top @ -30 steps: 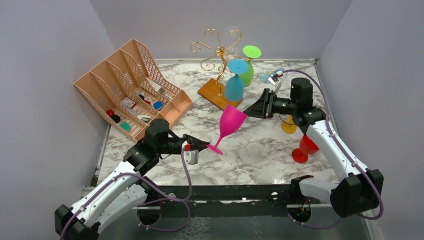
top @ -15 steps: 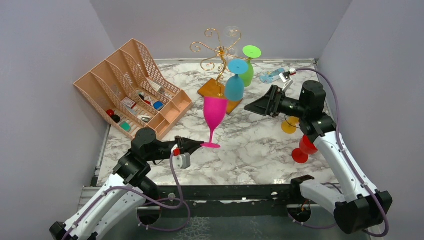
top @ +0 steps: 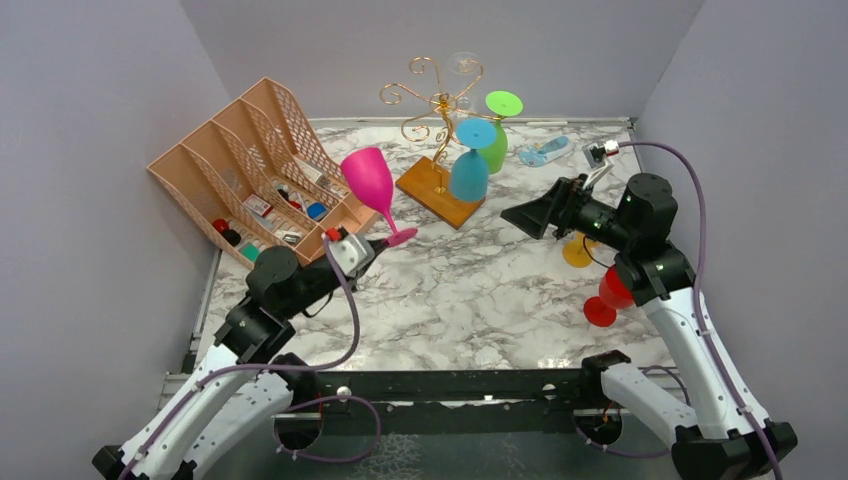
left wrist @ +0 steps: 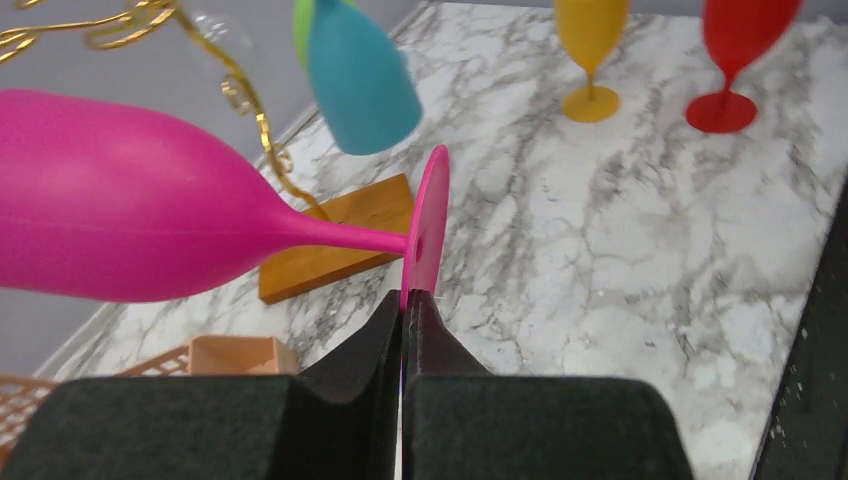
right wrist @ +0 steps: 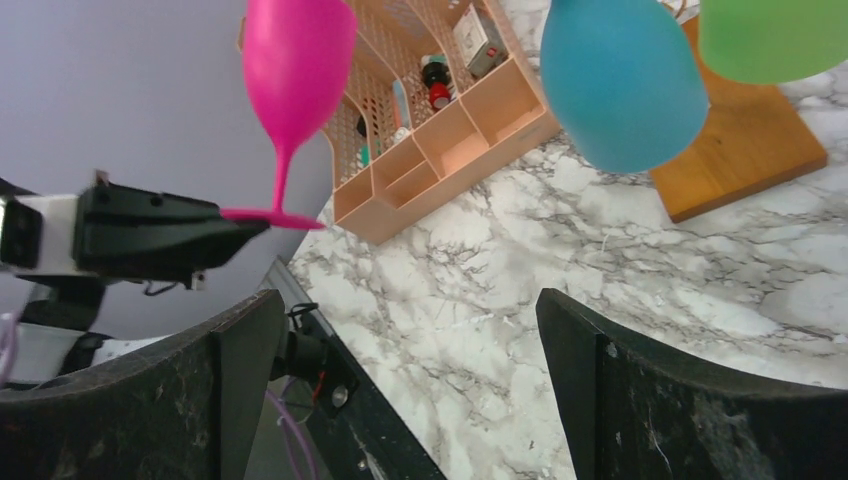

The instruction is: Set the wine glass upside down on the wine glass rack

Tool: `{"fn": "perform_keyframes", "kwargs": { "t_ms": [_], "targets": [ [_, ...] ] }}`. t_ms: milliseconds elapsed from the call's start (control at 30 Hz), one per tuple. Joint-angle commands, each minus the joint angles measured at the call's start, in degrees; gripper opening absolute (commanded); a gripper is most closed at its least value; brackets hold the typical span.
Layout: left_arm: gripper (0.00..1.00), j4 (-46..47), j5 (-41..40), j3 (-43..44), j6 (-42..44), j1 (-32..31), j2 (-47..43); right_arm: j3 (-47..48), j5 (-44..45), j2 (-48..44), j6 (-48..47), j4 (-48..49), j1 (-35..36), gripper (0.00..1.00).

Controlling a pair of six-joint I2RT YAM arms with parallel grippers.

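Slip is main risk — left gripper (left wrist: 403,300) clamps only foot edge of pink wine glass (top: 368,178), airborne near organiser (top: 220,150), apart from wine glass rack (top: 430,183); inverting w/ such grip may twist it loose. Right gripper (top: 515,215) spread, empty.

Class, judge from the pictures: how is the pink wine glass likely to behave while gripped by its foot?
The pink wine glass looks like matte plastic, so it is probably light and tough. The left claw pinches only its foot's edge, bowl far out, so it may pivot or slip.
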Motion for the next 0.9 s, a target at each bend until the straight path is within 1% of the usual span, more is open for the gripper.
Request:
{"fn": "perform_keyframes", "kwargs": {
  "t_ms": [0, 100, 167, 333, 533, 700, 867],
  "targets": [
    [0.0, -5.68, -14.67, 10.99, -15.09, 0.05, 6.29, 2.76, 5.35, -1.11, -4.54, -4.01, 0.17, 1.0],
    [0.0, -8.56, -14.4, 15.11, -20.51, 0.06, 10.06, 4.19, 6.3, -1.19, -5.2, -6.26, 0.17, 1.0],
    [0.0, -9.08, -15.62, 17.27, -24.71, 0.06, 11.85, 4.64, 6.4, -1.62, -5.43, -7.12, 0.17, 1.0],
    [0.0, -9.65, -18.16, 21.92, -33.91, 0.06, 14.59, 3.73, 6.9, -3.76, -5.46, -6.32, 0.17, 1.0],
    [0.0, -14.14, -20.85, 28.06, -43.74, 0.06, 19.62, 5.48, 6.8, -4.08, -5.44, -7.84, 0.17, 1.0],
    [0.0, -16.68, -19.15, 33.19, -51.48, 0.06, 25.05, 5.42, 6.81, -5.14, -4.91, -7.37, 0.17, 1.0],
    [0.0, -16.71, -15.3, 37.67, -58.91, 0.06, 28.69, 4.65, 6.75, -6.15, -4.82, -7.12, 0.16, 1.0]
  ]
}}
